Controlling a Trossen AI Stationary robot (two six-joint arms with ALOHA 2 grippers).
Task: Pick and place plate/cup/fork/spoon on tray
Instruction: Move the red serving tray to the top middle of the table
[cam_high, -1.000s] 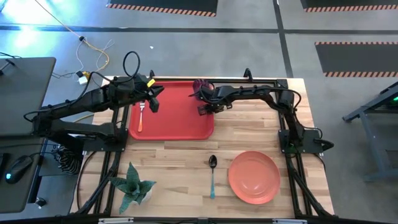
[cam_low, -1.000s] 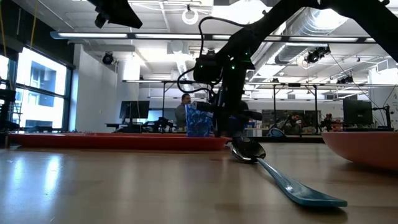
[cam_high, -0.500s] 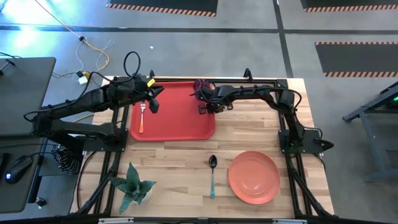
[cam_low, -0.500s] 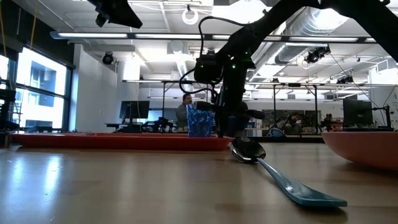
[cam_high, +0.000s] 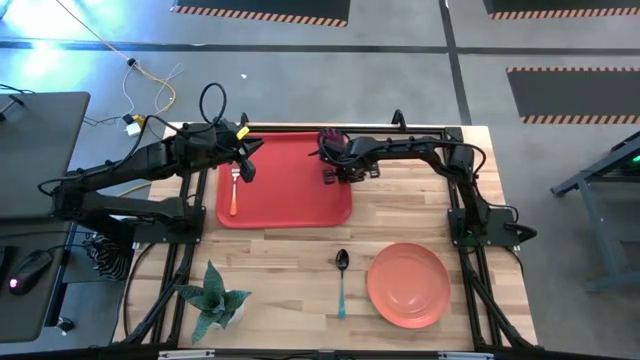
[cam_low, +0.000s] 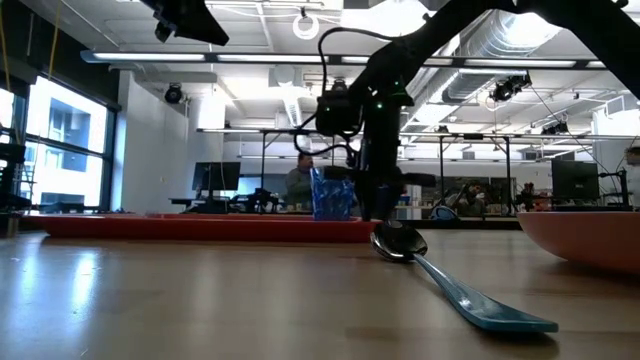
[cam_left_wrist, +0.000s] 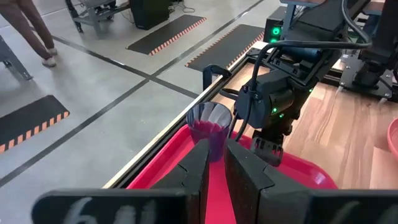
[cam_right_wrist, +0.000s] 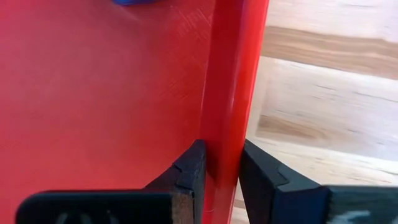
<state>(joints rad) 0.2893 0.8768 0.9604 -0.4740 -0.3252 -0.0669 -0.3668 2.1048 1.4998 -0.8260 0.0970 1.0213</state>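
The red tray (cam_high: 290, 190) lies on the far middle of the table. The dark blue-purple cup (cam_high: 330, 143) stands upright in its far right corner and also shows in the low view (cam_low: 330, 195). The orange-handled fork (cam_high: 233, 192) lies on the tray's left part. My right gripper (cam_high: 341, 174) is shut on the tray's right rim. My left gripper (cam_high: 244, 162) hovers over the tray's left part, just beyond the fork's tines, its fingers a narrow gap apart and empty. The blue-handled spoon (cam_high: 341, 280) and the salmon-pink plate (cam_high: 407, 285) lie on the near table. My right gripper pinches the tray's right rim (cam_right_wrist: 222, 143) about midway along it. One finger (cam_right_wrist: 189, 168) is inside the tray and the other finger (cam_right_wrist: 261, 174) is outside, over the wood. The fingers come from above, pointing down. The tray's bottom rests on the table.
A small potted plant (cam_high: 213, 300) stands at the near left of the table. Bare wood lies between the tray and the spoon and plate. People and desks show in the room beyond the table in the low view.
My right gripper has moved toward the table's right edge, keeping its hold on the rim. The tray has slid a little to the right along the table. The cup and the fork have ridden along on it.
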